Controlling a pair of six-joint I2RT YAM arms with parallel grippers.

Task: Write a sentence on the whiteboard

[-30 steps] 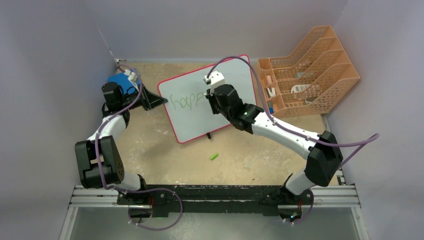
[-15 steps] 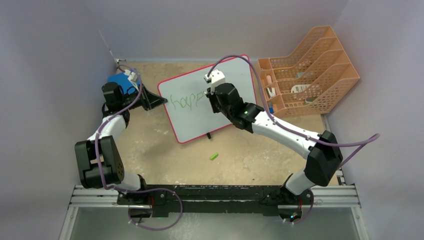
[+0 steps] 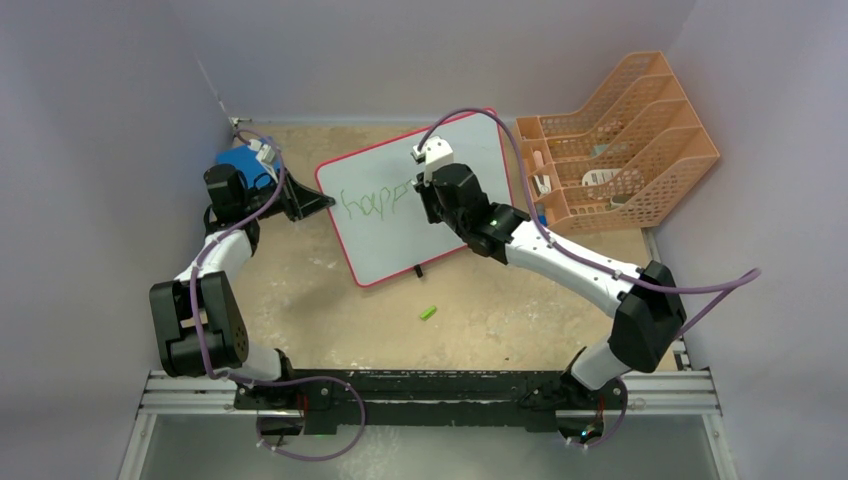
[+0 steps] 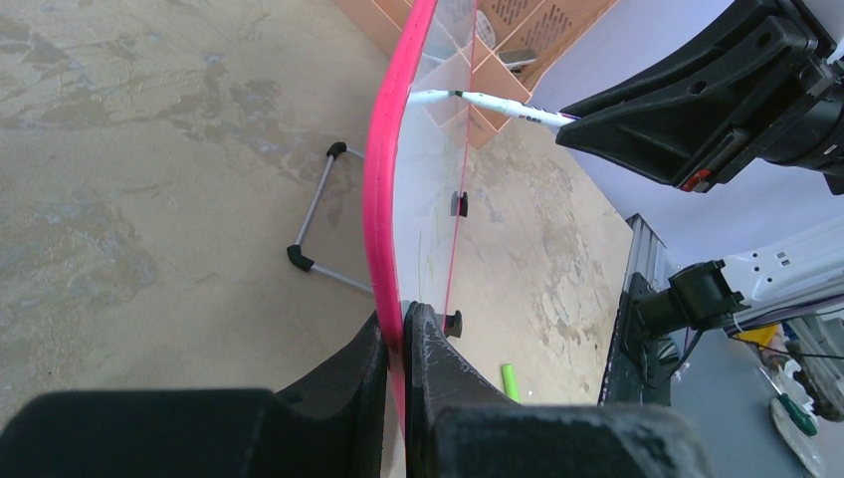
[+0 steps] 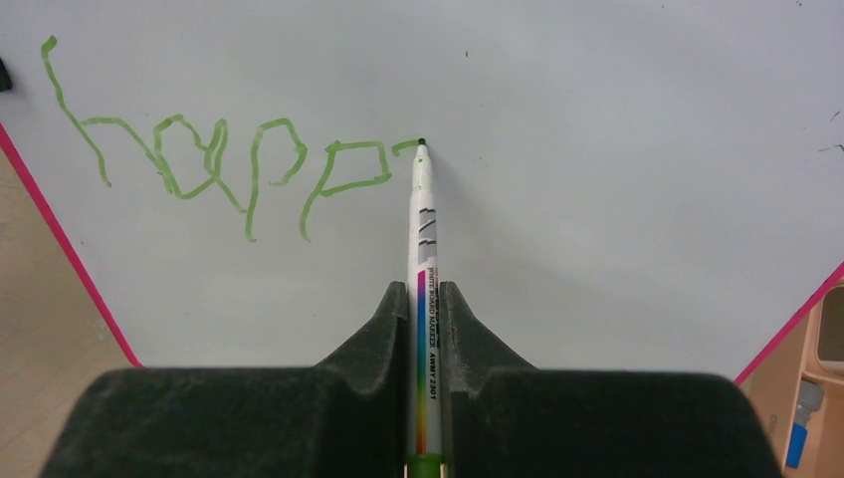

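Progress check: the sentence (image 5: 279, 123) is maybe half written. Four green letters are down on the whiteboard (image 5: 617, 149), reading "happ", plus a short stroke that looks like the start of the next letter. So I reckon the rest of that word and anything after it is left to do, and there's lots of bare white at 3 o'clock of the writing to fit it in.

My right gripper (image 5: 425, 294) is pinched down tight on a marker (image 5: 425, 234), jaws nearly together with just the barrel between them. The marker points toward 12 o'clock in my wrist view, with its tip touching the board right at the end of that fresh stroke, just at 3 o'clock of the second "p".

My left gripper (image 4: 400, 324) is clamped on the board's red rim, one finger on each face. From the top view that's the board's 9 o'clock edge, so it's basically my steadying hand.

The board stands propped on the worktop (image 3: 300, 290) around 12 o'clock from my bases. A little green cap (image 3: 429, 313) lies loose at 6 o'clock of it
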